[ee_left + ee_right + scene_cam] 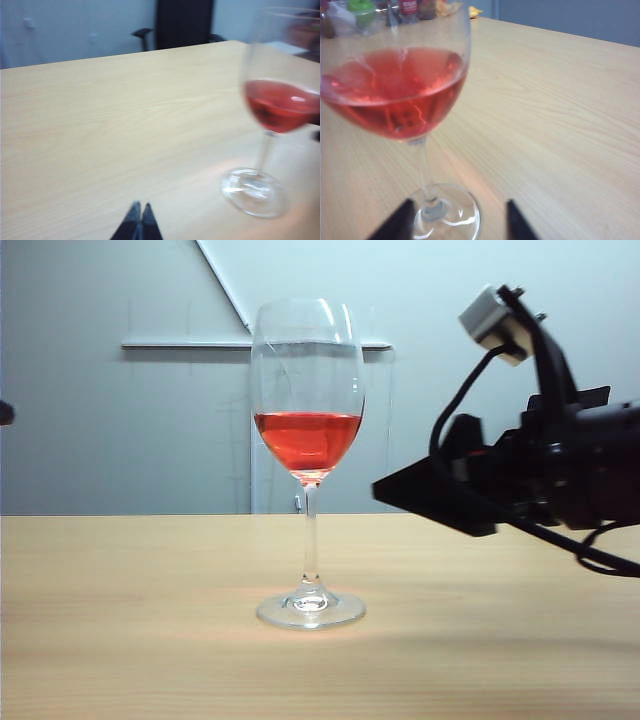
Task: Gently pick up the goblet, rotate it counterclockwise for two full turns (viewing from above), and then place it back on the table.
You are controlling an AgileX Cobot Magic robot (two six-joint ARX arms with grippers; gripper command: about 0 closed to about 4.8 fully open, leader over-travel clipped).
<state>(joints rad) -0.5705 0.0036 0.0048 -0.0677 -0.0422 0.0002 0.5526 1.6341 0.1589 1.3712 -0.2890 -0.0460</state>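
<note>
goblet (309, 465) stands on surface (120, 640), nothing turned. your right gripper (460, 220), jaws apart, empty, centre-right; left gripper (139, 220), jaws together, off to the left.

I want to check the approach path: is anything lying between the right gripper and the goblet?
No. In the exterior view only air and bare table separate the right gripper from the goblet; its jaws stand apart.

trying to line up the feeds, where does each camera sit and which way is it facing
exterior: low at table height, side-on to the wine glass; right gripper enters from the right.
left wrist: angled down over the table; shut fingers, glass beside.
right wrist: close on the glass; open fingers flank its foot.
all share the glass.
</note>
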